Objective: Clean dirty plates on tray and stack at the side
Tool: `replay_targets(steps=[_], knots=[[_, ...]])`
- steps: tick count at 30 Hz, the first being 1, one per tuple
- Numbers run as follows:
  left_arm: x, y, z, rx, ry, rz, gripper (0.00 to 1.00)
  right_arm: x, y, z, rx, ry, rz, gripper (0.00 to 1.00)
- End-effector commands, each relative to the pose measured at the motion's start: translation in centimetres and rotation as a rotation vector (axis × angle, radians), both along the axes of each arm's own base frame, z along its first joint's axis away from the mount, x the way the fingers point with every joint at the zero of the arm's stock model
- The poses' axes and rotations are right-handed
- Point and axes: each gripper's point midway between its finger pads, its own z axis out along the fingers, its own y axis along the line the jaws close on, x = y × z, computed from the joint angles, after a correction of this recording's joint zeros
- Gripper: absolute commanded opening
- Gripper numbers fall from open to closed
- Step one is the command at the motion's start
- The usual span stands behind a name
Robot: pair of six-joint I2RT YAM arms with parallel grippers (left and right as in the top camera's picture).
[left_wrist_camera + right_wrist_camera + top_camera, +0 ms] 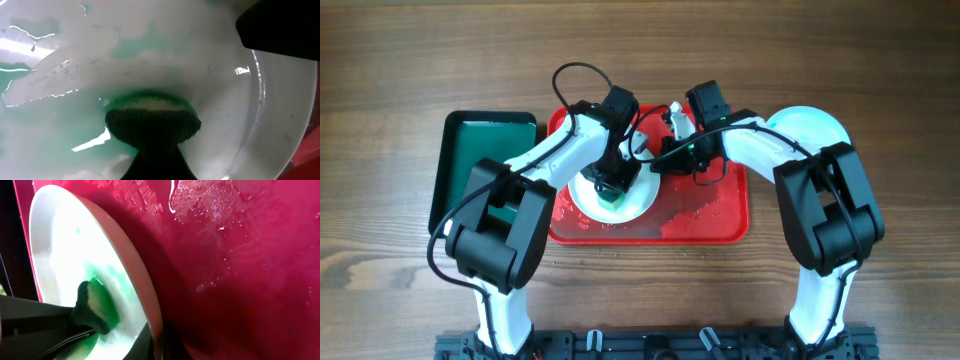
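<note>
Sponge (152, 124) sits low in your left wrist view, dark green and pinched tight in the left gripper (611, 186), its face pressed flat on the plate (240, 115). That plate sits on the red tray (250, 280), towards its left half, with pale green smear spread across the centre and suds streaked above.

Your right gripper (663, 160) is at the plate's rim. From the right wrist view its fingers look closed on either side of the edge, pinning it, though only their dark tips show.

Watch that pin. Everything is wet, so a hard push from the sponge could slip the rim out of those fingers and send the plate skating across the tray. Your two wrists are also very near each other over the plate, so a wide scrub stroke towards the right risks knocking them together. Green water could slop over the tray's low rim too.

Puddles and beads of water cover the tray floor. A second plate (815, 125), pale aqua, lies off the tray on the right, partly under your right arm. A dark green tray (480, 150) lies just left of the red one. Underneath is a wood-grain table (880, 60); no room shows beyond it.
</note>
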Motion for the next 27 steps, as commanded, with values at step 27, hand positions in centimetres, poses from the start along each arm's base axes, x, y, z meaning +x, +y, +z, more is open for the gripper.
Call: replay_targets(steps=[27], knots=[[-5.4, -2.6, -3.9, 0.226, 0.071, 0.384, 0.04, -0.1, 0.7, 0.2, 0.059, 0.02, 0.011, 0.04]])
